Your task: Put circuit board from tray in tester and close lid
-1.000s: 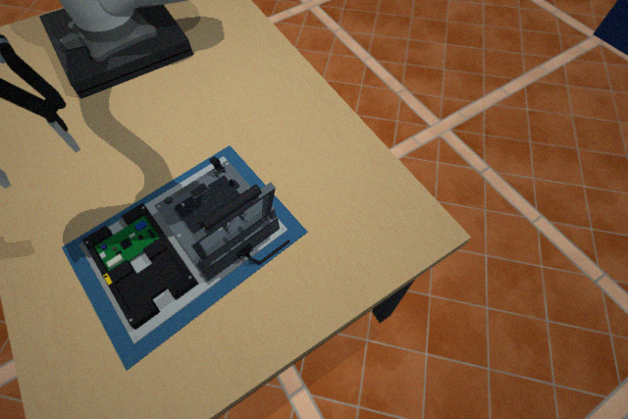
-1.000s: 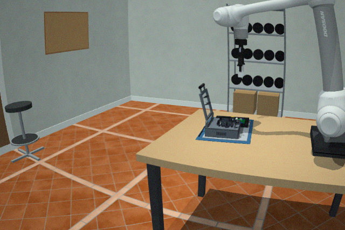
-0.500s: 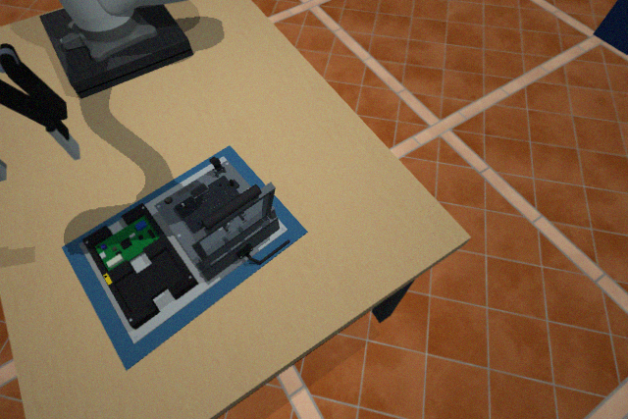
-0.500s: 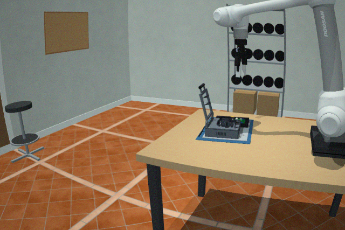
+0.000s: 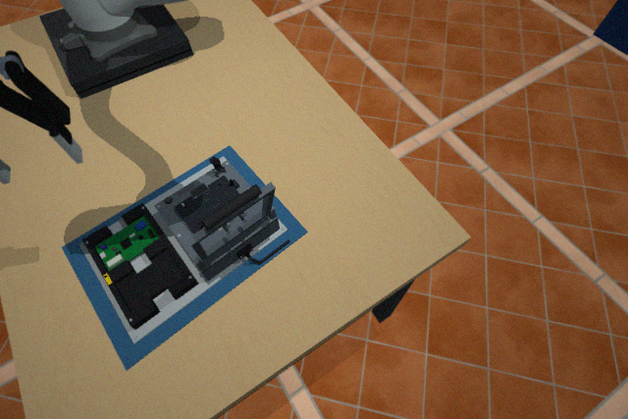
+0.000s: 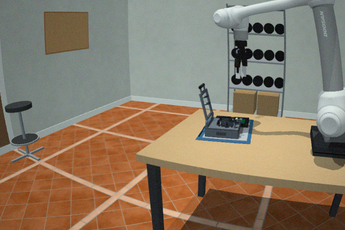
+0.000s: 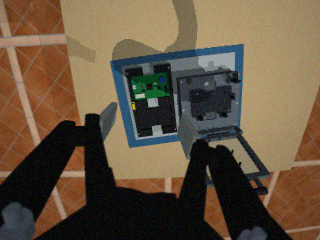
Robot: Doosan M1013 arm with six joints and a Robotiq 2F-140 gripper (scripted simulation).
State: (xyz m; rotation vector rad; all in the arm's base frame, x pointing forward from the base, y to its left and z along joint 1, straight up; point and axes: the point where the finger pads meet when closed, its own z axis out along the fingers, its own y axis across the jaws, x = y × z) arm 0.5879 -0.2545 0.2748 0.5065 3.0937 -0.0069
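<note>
The green circuit board (image 5: 130, 241) (image 7: 150, 86) lies face up in the tray (image 5: 177, 267) (image 7: 155, 117), in the pocket toward the robot base. Its white connector (image 5: 114, 260) (image 7: 140, 95) is at the end away from the tester. The grey tester (image 6: 222, 132) (image 7: 185, 100) stands beside the tray, with no board on its pin plate. Its lid (image 6: 202, 103) (image 7: 254, 152) stands open. The latch hook (image 5: 217, 165) (image 7: 233, 77) is at the far end of the edge opposite the hinge. My gripper (image 5: 40, 163) (image 6: 240, 75) (image 7: 148, 118) is open and empty, high above the table.
The tray and tester stand on a blue-bordered mat (image 5: 96, 297) on the wooden table (image 5: 314, 166). A bent black bar (image 5: 274, 252) sticks out behind the tester's hinge side. The robot's dark base plate (image 5: 136, 70) is at the table's other side.
</note>
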